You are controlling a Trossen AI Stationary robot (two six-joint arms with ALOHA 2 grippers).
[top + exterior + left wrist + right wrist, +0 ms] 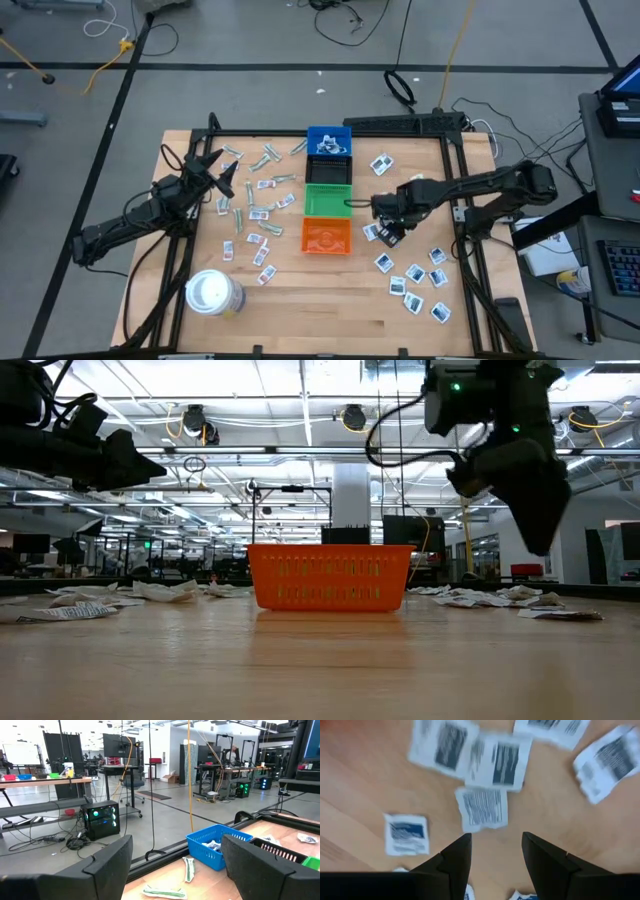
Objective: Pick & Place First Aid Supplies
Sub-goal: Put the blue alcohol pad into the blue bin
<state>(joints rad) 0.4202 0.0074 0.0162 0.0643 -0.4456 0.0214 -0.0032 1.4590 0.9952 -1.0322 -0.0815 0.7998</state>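
**Hovering over the white packets, nothing gripped yet**

Lying flat on the pale wooden tabletop (330, 300) was the small white square packet with dark-blue print (481, 809) that I had lined up, one of a loose scatter to the right of the bins. My right gripper (495, 851) hung just above it with its dark fingers spread and empty, the packet showing beyond the gap between them. Beside me stood the orange plastic mesh bin (327, 236), then the green bin (326, 199) and the blue bin (329, 143) in a row. I judged this the reach step of a pick. Next I needed to descend straight, straddle one thin packet and close without dragging its neighbours. My left gripper (213, 167) waited, spread, above the far-left strips.
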